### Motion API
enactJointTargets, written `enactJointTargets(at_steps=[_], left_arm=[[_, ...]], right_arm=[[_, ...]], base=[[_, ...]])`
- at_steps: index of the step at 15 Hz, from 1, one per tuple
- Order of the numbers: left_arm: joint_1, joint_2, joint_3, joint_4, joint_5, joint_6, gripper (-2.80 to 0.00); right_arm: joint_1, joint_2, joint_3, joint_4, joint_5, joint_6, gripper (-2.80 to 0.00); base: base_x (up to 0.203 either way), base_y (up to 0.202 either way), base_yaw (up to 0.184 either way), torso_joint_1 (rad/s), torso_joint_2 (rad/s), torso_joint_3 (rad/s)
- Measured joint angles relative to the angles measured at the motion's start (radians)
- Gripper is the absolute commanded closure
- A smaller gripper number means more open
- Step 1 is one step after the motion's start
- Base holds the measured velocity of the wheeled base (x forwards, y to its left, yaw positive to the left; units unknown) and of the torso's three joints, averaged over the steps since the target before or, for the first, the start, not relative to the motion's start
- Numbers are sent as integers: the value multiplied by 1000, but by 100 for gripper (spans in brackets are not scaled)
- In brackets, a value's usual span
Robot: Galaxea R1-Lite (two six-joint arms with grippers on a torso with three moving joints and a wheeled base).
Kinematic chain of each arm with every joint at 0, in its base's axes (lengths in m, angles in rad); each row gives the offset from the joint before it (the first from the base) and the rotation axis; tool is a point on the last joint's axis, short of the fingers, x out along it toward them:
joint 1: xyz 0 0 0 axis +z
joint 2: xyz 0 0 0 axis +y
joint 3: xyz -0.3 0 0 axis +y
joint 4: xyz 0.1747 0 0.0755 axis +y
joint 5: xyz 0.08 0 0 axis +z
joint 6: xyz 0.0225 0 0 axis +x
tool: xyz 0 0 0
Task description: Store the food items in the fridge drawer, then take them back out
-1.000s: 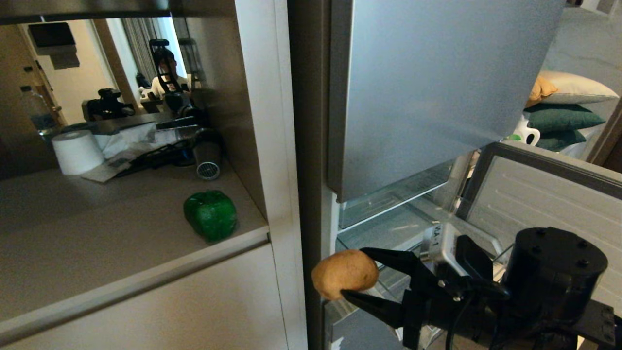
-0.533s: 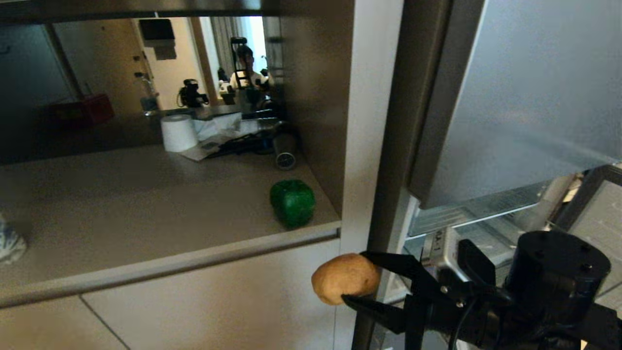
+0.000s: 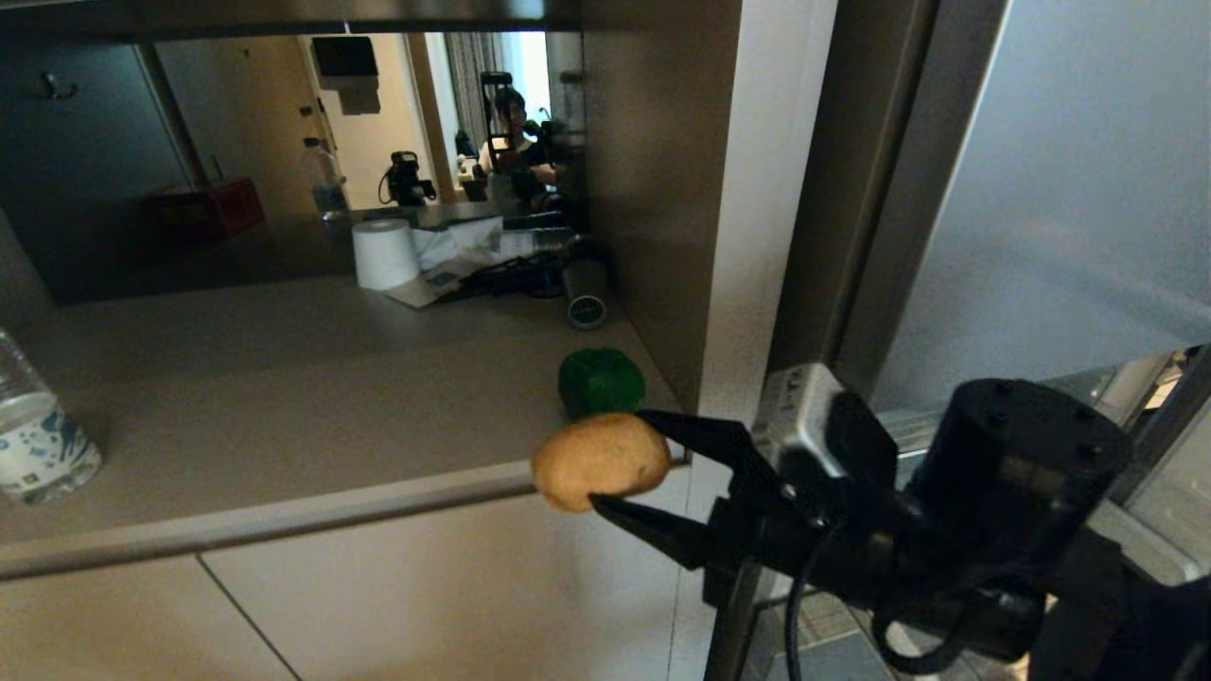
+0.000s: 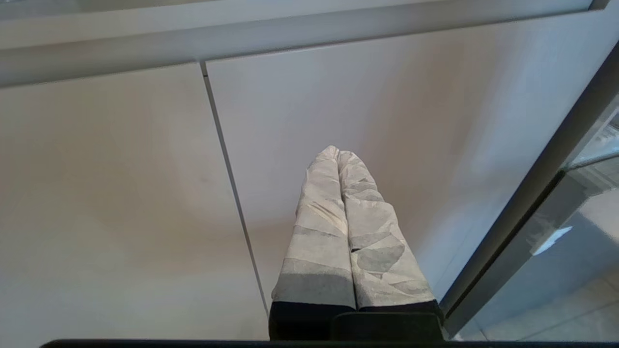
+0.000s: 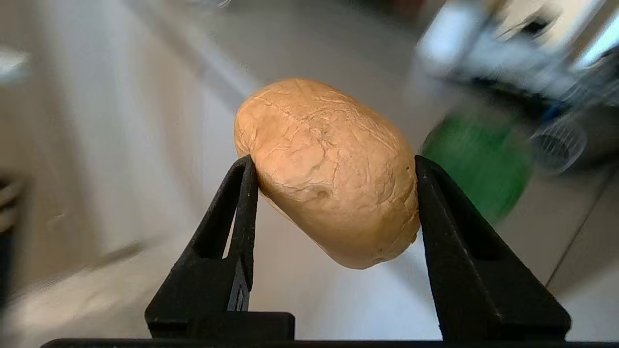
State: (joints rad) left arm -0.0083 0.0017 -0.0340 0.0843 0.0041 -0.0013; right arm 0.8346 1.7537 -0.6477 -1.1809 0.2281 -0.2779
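Our right gripper point(image 3: 632, 467) clamps the potato point(image 3: 601, 461) at the counter point(image 3: 284, 416) edge, the bell pepper point(image 3: 600, 381) at its twelve o'clock. We judge it should clear that lip, then release gently. Our left gripper point(image 4: 338, 154) hangs pressed together, empty.

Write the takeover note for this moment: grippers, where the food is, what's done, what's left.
Right gripper: shut on the potato, held in the air at the counter edge.
Left gripper: shut, empty, parked low in front of the cabinet doors.
Bell pepper: on the counter, near its right end, beside the fridge.
Done: pepper is out.
Left: probably set the potato down on the counter.
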Motion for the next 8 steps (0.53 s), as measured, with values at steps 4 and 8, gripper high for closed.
enactJointTargets(at_steps=[4, 8], left_arm=[[1, 0, 0, 0, 0, 0, 0], [0, 0, 0, 0, 0, 0, 0]], right_arm=[[68, 134, -220, 65, -157, -15, 0], [96, 221, -399, 181, -212, -66, 0]], base=[[0, 0, 0, 0, 0, 0], [0, 0, 0, 0, 0, 0]])
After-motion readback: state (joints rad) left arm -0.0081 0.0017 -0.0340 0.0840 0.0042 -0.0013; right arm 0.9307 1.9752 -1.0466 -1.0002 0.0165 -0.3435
